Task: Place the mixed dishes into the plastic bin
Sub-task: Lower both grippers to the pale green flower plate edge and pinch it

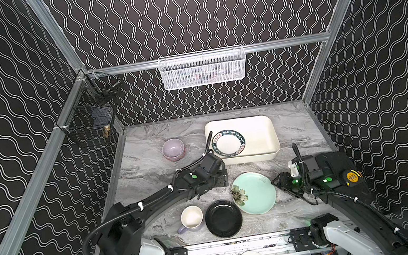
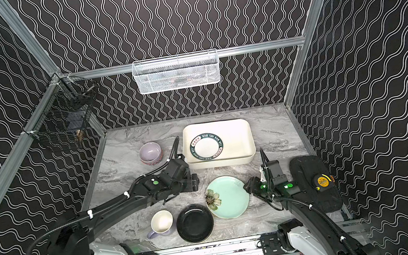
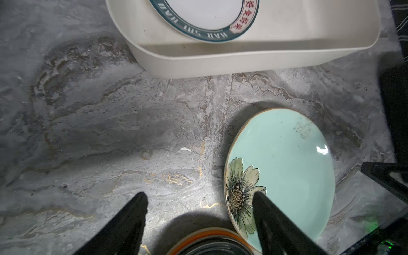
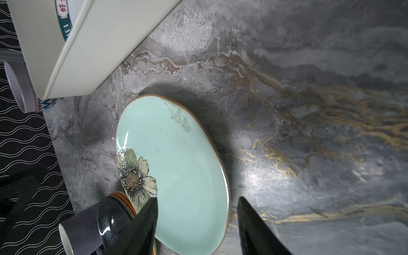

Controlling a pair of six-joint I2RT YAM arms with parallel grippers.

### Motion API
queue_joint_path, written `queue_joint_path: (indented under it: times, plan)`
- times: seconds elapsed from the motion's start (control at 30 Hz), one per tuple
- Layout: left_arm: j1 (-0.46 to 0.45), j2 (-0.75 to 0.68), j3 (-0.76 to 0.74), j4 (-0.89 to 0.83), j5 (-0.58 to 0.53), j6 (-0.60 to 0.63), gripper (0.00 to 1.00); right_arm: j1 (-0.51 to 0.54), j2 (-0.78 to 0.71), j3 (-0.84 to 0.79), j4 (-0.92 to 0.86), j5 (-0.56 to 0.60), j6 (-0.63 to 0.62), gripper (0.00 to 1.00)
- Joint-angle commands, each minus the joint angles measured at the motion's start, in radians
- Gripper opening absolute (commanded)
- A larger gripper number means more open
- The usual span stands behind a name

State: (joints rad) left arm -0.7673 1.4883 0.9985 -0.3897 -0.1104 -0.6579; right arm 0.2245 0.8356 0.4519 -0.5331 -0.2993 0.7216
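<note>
Rim of the mint plate (image 4: 181, 159) lies between right pincer (image 4: 198, 198) tips; jaws spread.

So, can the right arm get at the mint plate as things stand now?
Probably yes. The mint plate lies just before the right arm, and in the wrist view its rim sits between the open jaws. Nothing stands on that side; the black plate is at the opposite edge.

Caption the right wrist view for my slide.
Right tool, open, straddles the rim of the mint plate on the marble table, plastic bin nearby.
</note>
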Motion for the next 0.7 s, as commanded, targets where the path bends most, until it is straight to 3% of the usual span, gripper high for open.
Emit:
queue_joint_path:
  times: [0.0, 0.27, 0.47, 0.67]
  plan:
    - [-0.008, 0.045, 0.026, 0.029, 0.009, 0.004, 0.7, 0.002, -0.021, -0.03, 0.021, -0.025, 0.062, 0.57]
    - [-0.043, 0.166, 0.1, 0.023, 0.016, 0.015, 0.39, 0.004, -0.003, -0.098, 0.08, -0.052, 0.082, 0.54]
    - [-0.059, 0.225, 0.117, 0.019, 0.018, 0.018, 0.32, 0.006, 0.04, -0.136, 0.157, -0.079, 0.082, 0.52]
    - [-0.067, 0.273, 0.114, 0.024, 0.02, 0.018, 0.32, 0.006, 0.109, -0.165, 0.261, -0.122, 0.088, 0.51]
